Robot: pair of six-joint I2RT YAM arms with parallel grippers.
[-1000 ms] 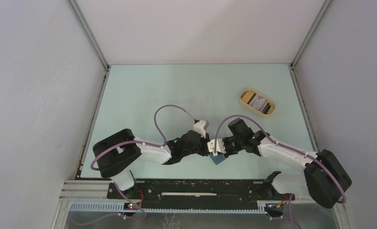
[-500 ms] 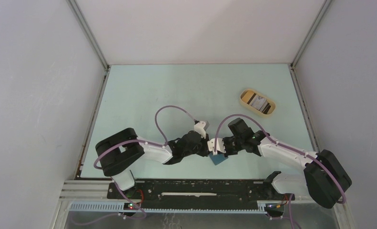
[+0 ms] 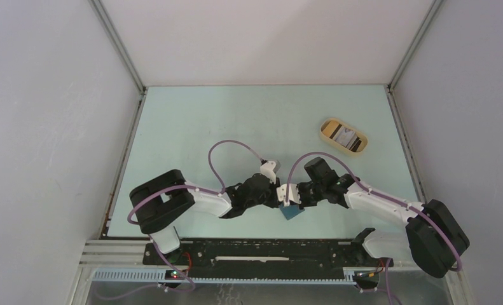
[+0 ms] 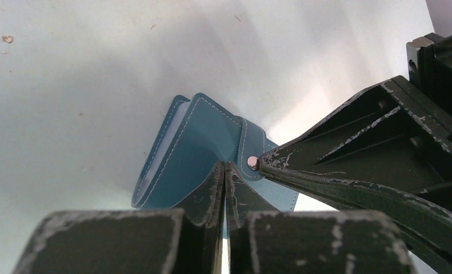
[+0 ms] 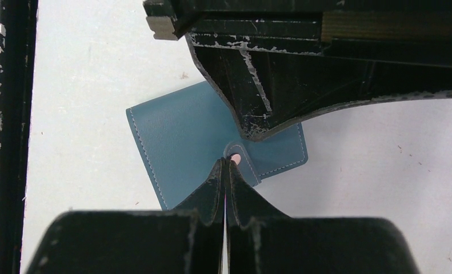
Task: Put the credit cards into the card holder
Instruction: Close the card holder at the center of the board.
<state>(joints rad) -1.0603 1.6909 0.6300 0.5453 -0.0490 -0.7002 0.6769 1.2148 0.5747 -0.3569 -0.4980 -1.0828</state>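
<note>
Left fingers point(image 4: 209, 194) have closed, touching the card holder point(image 4: 200, 134); right fingers point(image 5: 212, 194) pressed together too.

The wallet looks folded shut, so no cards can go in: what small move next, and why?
Probably ease the right end effector away, peeling the snap tab open while the left end effector holds the card holder down. Both are shut at the tab, the holder is folded, and a card waits in the tan tray.
</note>
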